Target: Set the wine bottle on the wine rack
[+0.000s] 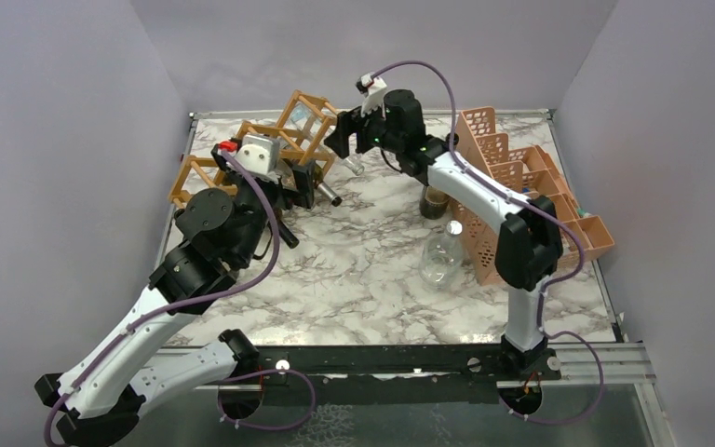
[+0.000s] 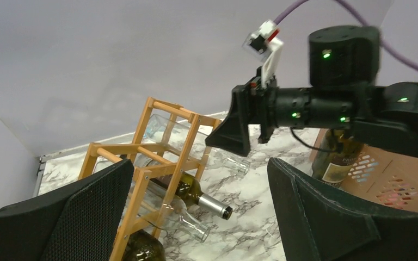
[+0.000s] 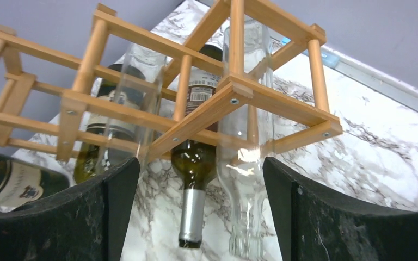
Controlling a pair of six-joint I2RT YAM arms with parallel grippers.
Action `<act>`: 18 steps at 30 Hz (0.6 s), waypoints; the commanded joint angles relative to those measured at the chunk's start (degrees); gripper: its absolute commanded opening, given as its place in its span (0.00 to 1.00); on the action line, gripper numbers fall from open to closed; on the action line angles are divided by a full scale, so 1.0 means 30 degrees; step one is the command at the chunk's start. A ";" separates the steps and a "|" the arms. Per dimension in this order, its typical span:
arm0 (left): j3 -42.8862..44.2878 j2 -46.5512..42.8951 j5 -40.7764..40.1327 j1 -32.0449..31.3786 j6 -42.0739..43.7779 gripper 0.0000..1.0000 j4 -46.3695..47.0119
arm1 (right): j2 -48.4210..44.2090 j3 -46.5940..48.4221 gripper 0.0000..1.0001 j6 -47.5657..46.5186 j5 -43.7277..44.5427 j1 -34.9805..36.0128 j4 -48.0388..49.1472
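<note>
Several bottles lie neck-out in the wine rack (image 3: 196, 117), among them a dark bottle (image 3: 195, 159) with a silver capsule and, in the end cell, the clear wine bottle (image 3: 247, 141), both bases blurred behind the sticks. The right gripper (image 3: 200, 166) hangs before them with jaws spread wide, gripping nothing; the left gripper (image 2: 198, 174), equally wide and empty, hovers beside the rack, whose lower cells its fingers (image 2: 81, 217) cut off
</note>
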 commanded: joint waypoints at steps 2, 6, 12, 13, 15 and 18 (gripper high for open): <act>-0.0640 -0.0770 0.0344 -0.0040 -0.0640 0.99 -0.0092 | -0.3881 -0.2555 0.86 -0.0223 0.0361 0.0117 -0.0705; -0.1192 -0.1280 0.0754 -0.0034 -0.0977 0.99 -0.0055 | -0.7106 -0.4859 0.84 -0.0384 0.0766 0.0125 -0.1840; -0.2407 -0.2016 0.2393 -0.0035 -0.1530 0.99 0.0129 | -1.2768 -0.9048 0.83 -0.0859 0.2441 0.0110 -0.4825; -0.2631 -0.2080 0.2642 -0.0039 -0.1709 0.99 0.0210 | -1.3699 -0.9631 0.83 -0.0840 0.2796 0.0109 -0.5407; -0.3169 -0.2241 0.3102 -0.0054 -0.2032 0.99 0.0433 | -1.5471 -1.0782 0.83 -0.0730 0.3646 0.0125 -0.6351; -0.4285 -0.2453 0.3818 -0.0041 -0.2323 0.99 0.1008 | -1.7742 -1.2014 0.83 -0.0561 0.4870 0.0125 -0.7971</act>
